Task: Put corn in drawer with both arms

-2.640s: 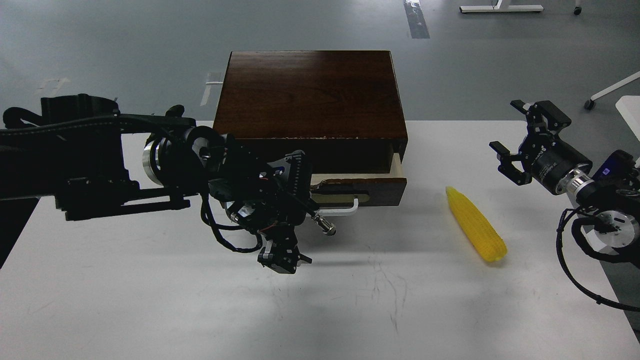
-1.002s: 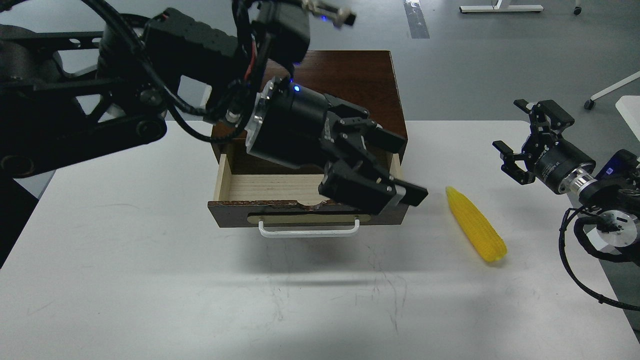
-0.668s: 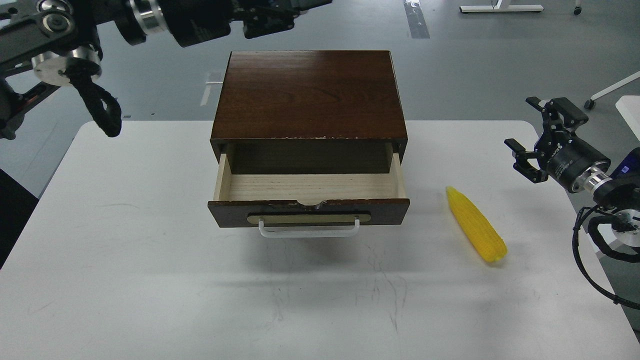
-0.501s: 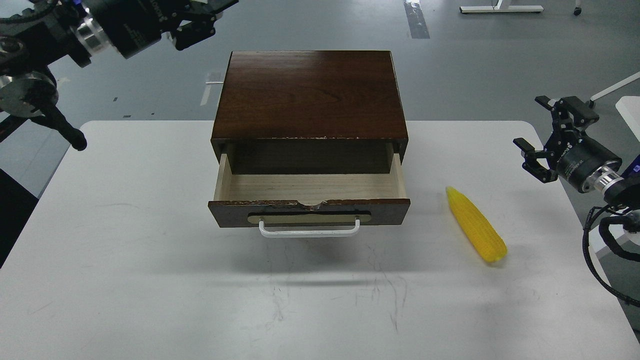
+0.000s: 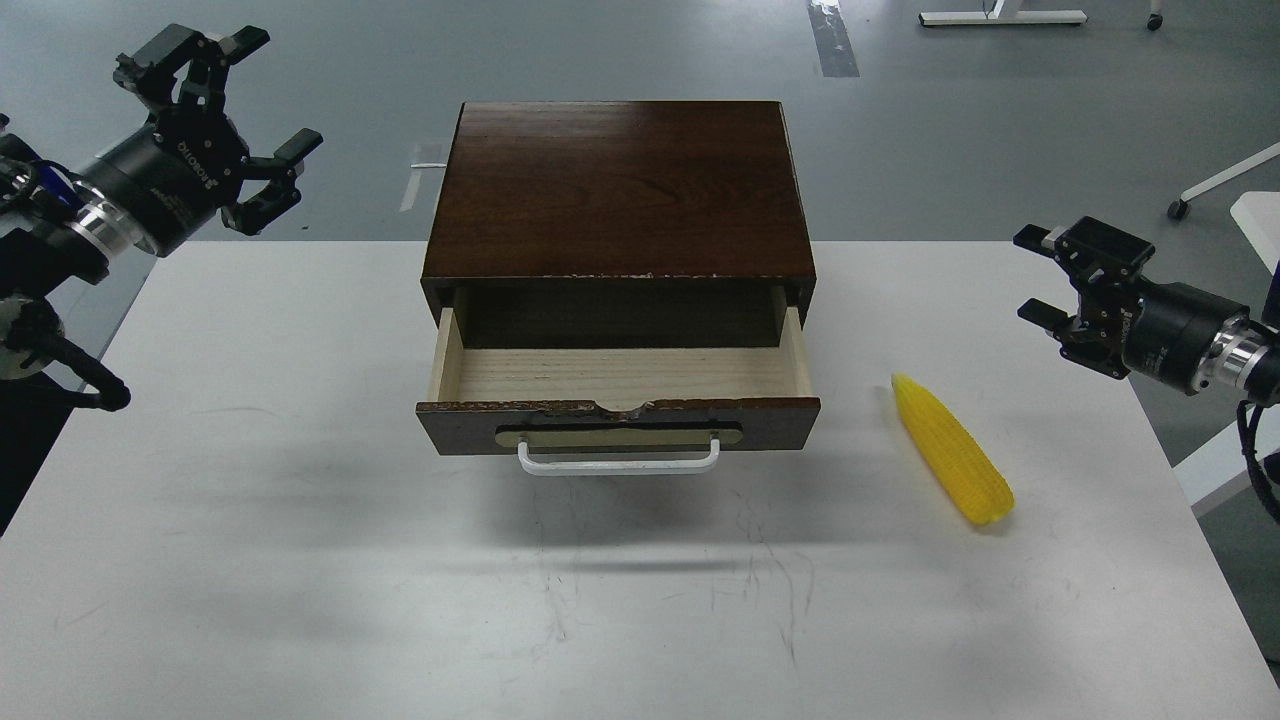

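Note:
The yellow corn (image 5: 951, 462) lies on the white table (image 5: 300, 560), right of the drawer, its narrow tip pointing up-left. The drawer (image 5: 620, 390) of the dark brown box (image 5: 620, 190) stands pulled open; its pale wood inside is empty and its white handle (image 5: 618, 464) faces me. My left gripper (image 5: 235, 120) is open and empty, raised past the table's far left corner. My right gripper (image 5: 1050, 280) is open and empty, above the table's right edge, up and right of the corn.
The box sits at the table's back middle. Grey floor lies beyond, with white furniture legs (image 5: 1000, 15) at the top right and a caster leg (image 5: 1225, 180) at the right.
My left arm pulled the drawer open, then swung up and away to the far left. My right gripper shifted slightly right and turned. The corn has not moved.

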Available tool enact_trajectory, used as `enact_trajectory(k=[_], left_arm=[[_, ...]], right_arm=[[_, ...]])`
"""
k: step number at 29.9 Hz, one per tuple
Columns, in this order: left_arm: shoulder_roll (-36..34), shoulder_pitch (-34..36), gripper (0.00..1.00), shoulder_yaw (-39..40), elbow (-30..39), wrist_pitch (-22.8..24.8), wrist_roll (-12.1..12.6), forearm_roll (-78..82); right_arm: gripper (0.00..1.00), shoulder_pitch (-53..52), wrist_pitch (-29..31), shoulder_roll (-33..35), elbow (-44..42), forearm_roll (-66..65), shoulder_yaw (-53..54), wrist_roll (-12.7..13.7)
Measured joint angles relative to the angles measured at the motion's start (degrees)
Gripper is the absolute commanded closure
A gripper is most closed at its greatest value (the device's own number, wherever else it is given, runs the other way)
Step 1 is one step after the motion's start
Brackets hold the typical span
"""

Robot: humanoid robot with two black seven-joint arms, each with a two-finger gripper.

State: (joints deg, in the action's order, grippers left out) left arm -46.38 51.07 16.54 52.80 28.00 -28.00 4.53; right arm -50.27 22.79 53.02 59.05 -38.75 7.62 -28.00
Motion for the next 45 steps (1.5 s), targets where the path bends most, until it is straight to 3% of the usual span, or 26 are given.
enact_trajectory(k=[6,13,24,28,31,35,45], left_arm=[[0.5,-2.9,0.02,2.6,0.4,0.0,0.0,0.0],[0.9,-3.4,0.02,2.7,0.5,0.0,0.0,0.0],[1.4,-4.0,0.02,3.3,0.6,0.0,0.0,-0.8],[1.4,-4.0,0.02,3.8,0.6,0.0,0.0,-0.8],[1.4,-4.0,0.02,3.9,0.6,0.0,0.0,-0.8],[1.4,-4.0,0.02,3.9,0.6,0.0,0.0,-0.8],[1.4,-4.0,0.02,3.9,0.7,0.0,0.0,-0.8]], right_arm=[[0.00,-1.4,-0.3,2.3,2.6,-19.4,-0.6,0.0],[0.00,-2.5,-0.9,0.7,1.9,-32.6,-3.8,0.0],[0.02,-7.4,-5.5,-6.0,-3.1,-35.4,-16.0,0.0],[0.07,-7.6,-6.0,-7.2,-3.1,-35.4,-18.0,0.0],[0.15,-7.6,-6.2,-7.6,-3.1,-35.4,-18.8,0.0],[0.43,-7.6,-6.2,-8.1,-3.1,-35.4,-19.4,0.0],[0.87,-7.4,-6.2,-8.2,-3.2,-35.4,-22.0,0.0]])
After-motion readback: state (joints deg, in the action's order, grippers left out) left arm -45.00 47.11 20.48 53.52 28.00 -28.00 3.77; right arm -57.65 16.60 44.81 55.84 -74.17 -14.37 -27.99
